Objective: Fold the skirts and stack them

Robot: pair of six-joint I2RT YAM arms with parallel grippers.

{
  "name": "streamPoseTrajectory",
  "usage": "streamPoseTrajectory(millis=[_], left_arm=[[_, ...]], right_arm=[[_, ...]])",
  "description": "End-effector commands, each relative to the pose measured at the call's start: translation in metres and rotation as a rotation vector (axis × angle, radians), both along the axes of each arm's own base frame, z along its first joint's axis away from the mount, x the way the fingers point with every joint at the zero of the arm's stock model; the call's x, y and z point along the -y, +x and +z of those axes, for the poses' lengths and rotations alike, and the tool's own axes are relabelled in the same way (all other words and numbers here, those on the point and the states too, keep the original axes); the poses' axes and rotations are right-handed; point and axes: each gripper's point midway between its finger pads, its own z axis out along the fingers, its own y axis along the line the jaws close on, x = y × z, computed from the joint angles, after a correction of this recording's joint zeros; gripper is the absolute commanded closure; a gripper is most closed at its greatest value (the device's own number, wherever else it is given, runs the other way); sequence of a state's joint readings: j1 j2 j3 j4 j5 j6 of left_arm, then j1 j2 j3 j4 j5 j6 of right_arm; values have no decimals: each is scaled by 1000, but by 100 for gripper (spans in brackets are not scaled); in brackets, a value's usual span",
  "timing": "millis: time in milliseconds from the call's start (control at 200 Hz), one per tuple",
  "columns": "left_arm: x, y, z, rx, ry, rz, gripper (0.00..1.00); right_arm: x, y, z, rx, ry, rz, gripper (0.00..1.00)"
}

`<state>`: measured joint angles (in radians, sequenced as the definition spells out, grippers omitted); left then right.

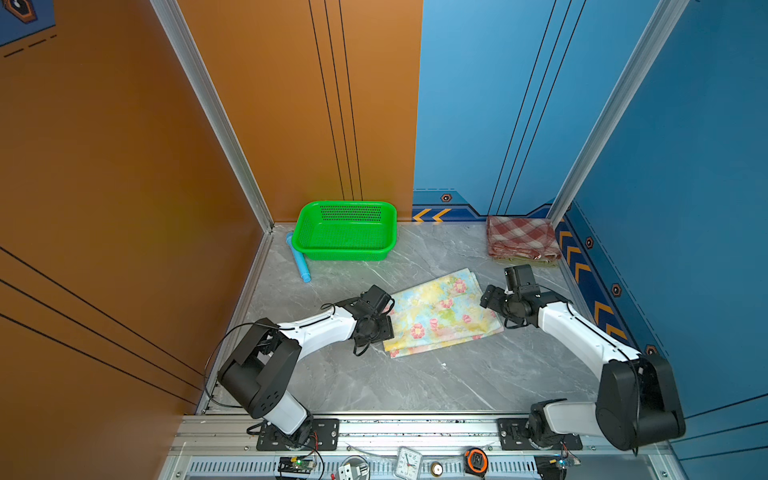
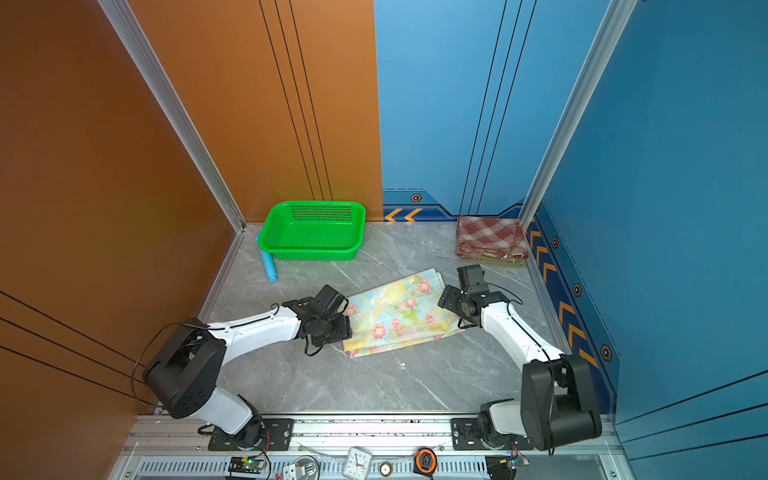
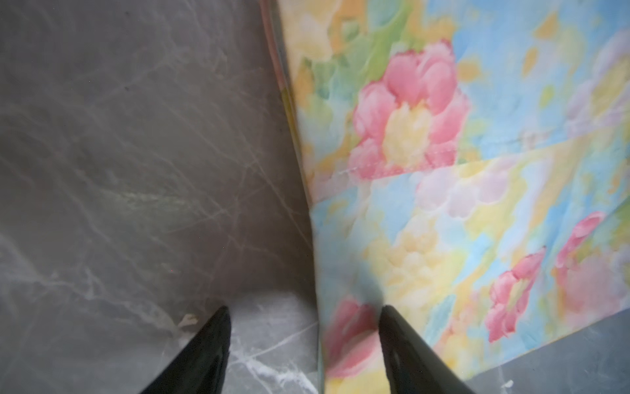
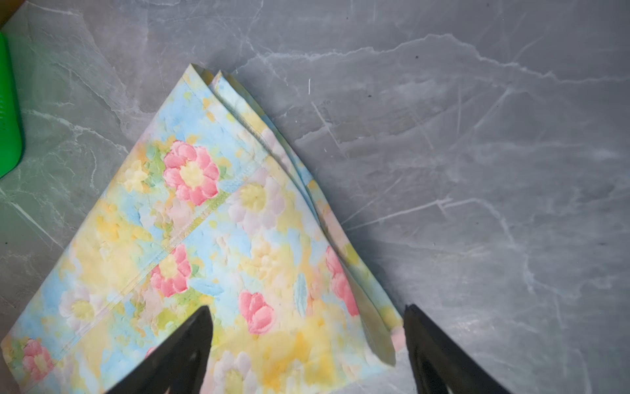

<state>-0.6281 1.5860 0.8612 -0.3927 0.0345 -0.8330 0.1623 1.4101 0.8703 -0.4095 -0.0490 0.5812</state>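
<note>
Floral skirt (image 1: pixel 440 316) folded flat, centre — plaid skirt (image 1: pixel 521 237) folded atop olive skirt (image 1: pixel 540 262)

Top view, 12 o'clock toward the far side. At centre of bench (image 1: pixel 415 382): lone skirt (image 1: pixel 440 313), flat, folded in layers. At its 9 o'clock edge: left claw (image 3: pixel 303 308), astride the edge, half over cloth, half over bare bench. At its 3 o'clock edge: right claw (image 4: pixel 306 307), likewise astride. At 1 o'clock, in the far corner: top skirt (image 1: pixel 519 237) on bottom skirt (image 1: pixel 540 262), well apart from the lone skirt. At 11 o'clock, along the far edge: basket (image 1: pixel 343 253); just beside its 9 o'clock side: tube (image 1: pixel 299 262). At 6 o'clock, before the bench, by the rail (image 1: pixel 415 428): clock (image 1: pixel 408 461), with tape measure (image 1: pixel 476 459) at its 3 o'clock.
</note>
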Motion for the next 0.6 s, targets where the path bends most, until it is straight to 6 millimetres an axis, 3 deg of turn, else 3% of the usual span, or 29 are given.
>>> streamPoseTrajectory(millis=[0, 235, 596], left_arm=[[2, 6, -3, -2, 16, -23, 30], [14, 15, -13, -30, 12, -47, 29], [24, 15, -32, -57, 16, -74, 34]], right_arm=[[-4, 11, -12, -50, 3, 97, 10], [-17, 29, -42, -93, 33, 131, 14], [-33, 22, -63, -103, 95, 150, 21]])
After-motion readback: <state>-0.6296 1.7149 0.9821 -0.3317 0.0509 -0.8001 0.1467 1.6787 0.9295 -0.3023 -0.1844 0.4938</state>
